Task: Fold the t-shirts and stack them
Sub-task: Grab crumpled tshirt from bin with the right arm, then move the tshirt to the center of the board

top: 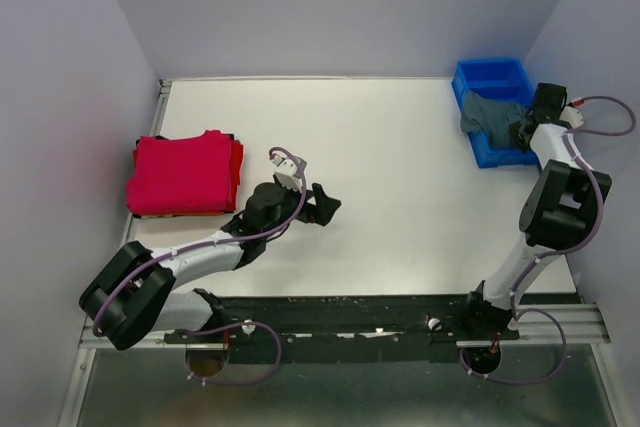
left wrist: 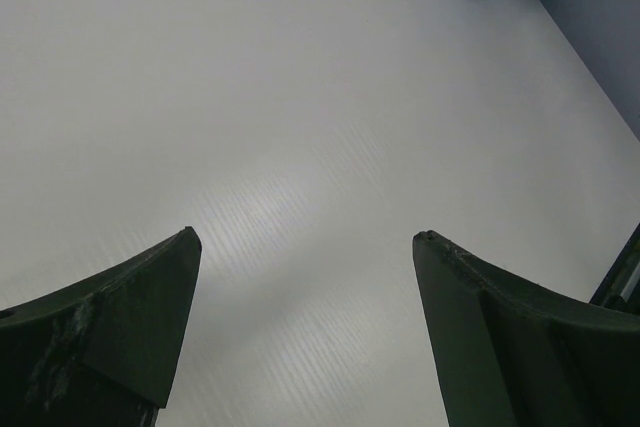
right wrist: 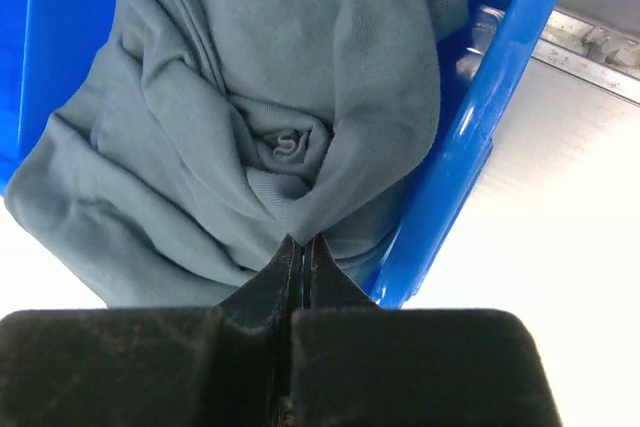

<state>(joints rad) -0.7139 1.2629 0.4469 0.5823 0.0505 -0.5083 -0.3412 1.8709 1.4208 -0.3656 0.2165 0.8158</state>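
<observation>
Pincer on the right point(right wrist: 300, 243) nips one grey t-shirt point(right wrist: 250, 77) in one blue bin point(right wrist: 472, 152); left pincer point(left wrist: 305, 235) gapes wide.

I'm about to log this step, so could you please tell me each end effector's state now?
Left end effector: open, holding nothing.
Right end effector: closed on the grey t-shirt at the blue bin.
</observation>
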